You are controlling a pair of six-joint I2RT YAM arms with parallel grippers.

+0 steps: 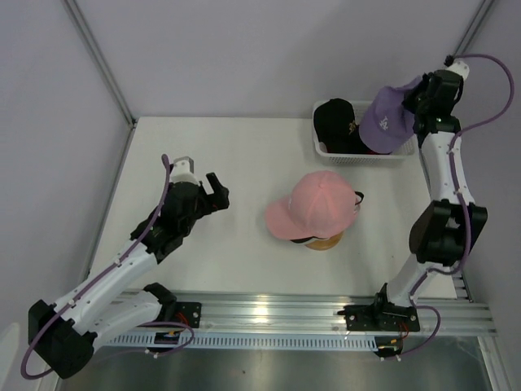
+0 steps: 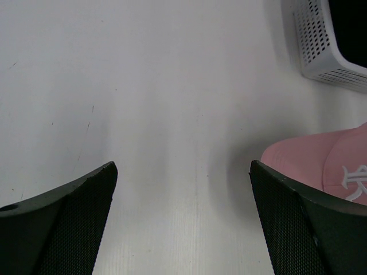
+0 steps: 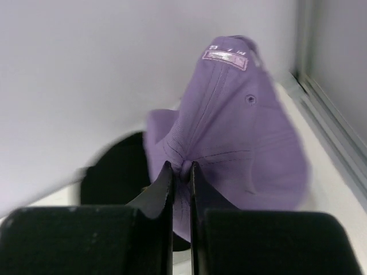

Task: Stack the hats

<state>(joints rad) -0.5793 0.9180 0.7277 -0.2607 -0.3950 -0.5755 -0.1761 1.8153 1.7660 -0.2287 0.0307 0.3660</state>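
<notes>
A pink cap point(image 1: 313, 205) sits on top of a round wooden stand point(image 1: 327, 241) at mid-table, with a dark cap edge showing under it; its pink edge shows in the left wrist view point(image 2: 327, 166). My right gripper point(image 1: 415, 98) is shut on a pinch of the lavender cap point(image 1: 387, 120), holding it above the white mesh basket point(image 1: 358, 155); the fabric is pinched between the fingers in the right wrist view point(image 3: 229, 126). A black cap point(image 1: 335, 122) lies in the basket. My left gripper point(image 1: 218, 195) is open and empty, left of the pink cap.
The basket's corner shows in the left wrist view point(image 2: 321, 51). Walls enclose the table at the back and sides. A metal rail point(image 1: 326, 314) runs along the near edge by the arm bases.
</notes>
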